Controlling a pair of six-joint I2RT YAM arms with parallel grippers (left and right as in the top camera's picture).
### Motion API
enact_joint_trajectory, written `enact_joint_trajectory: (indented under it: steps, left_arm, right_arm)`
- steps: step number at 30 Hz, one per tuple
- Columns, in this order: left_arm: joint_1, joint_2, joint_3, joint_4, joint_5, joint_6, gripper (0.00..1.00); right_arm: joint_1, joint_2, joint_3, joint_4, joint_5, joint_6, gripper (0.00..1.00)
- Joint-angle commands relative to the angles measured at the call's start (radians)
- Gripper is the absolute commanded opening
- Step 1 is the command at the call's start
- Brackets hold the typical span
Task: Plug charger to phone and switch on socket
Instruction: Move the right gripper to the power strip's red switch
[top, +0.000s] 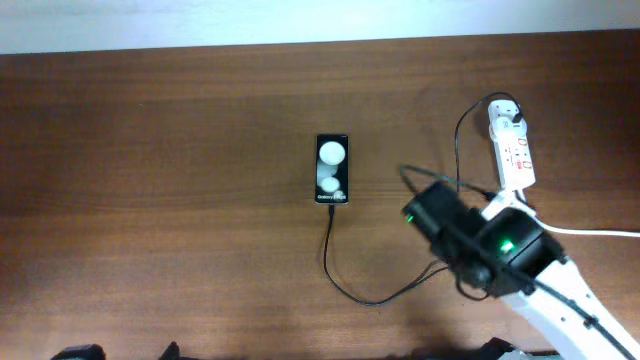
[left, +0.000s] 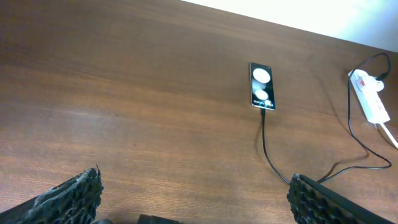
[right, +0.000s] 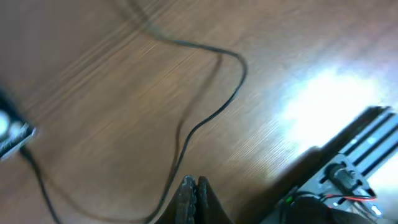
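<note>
Right tool (right: 194, 190) is sitting clamped shut on nothing, left tool (left: 196, 186) gaping wide and empty; socket (top: 513, 150) is lying just beyond the right tool, slightly rightward, long axis pointing away from the robot, so right arm (top: 560, 300) is sitting nearer, charger (top: 327, 245) already reaching phone (top: 332, 168).

table (top: 160, 200) free left of phone (top: 332, 168), charger (top: 327, 250) strung rightward

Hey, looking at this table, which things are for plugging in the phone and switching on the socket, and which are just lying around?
For the job:
- phone
- black charger cable
- white power strip

Just there:
- thick white cord of the strip
- wooden table
No other loose objects show in any view.
</note>
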Motion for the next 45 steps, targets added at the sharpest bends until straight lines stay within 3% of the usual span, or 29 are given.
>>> enact_joint_trajectory:
  steps: [1, 7, 14, 23, 32, 45]
  left_arm:
    - [-0.002, -0.016, -0.003, 0.001, -0.010, 0.011, 0.99]
    - [0.026, -0.050, -0.003, 0.001, -0.010, 0.011, 0.99]
    - [0.096, -0.167, -0.003, 0.000, -0.007, 0.011, 0.99]
    - [0.097, -0.249, -0.003, -0.020, -0.007, 0.012, 0.99]
    - [0.097, -0.293, -0.002, -0.018, -0.007, 0.011, 0.99]
    - [0.097, -0.388, -0.002, -0.018, -0.007, 0.011, 0.99]
  right_arm:
    - [-0.158, 0.002, 0.008, -0.005, -0.032, -0.108, 0.04]
    - [-0.543, 0.051, 0.008, 0.055, -0.122, -0.357, 0.04]
    - [-0.739, 0.174, 0.008, 0.163, -0.252, -0.468, 0.04]
    - [-0.863, 0.371, 0.187, 0.232, -0.323, -0.540, 0.04]
    - [-0.922, 0.764, 0.538, 0.238, -0.333, -0.615, 0.04]
    - [-0.946, 0.919, 0.563, 0.495, -0.364, -0.615, 0.04]
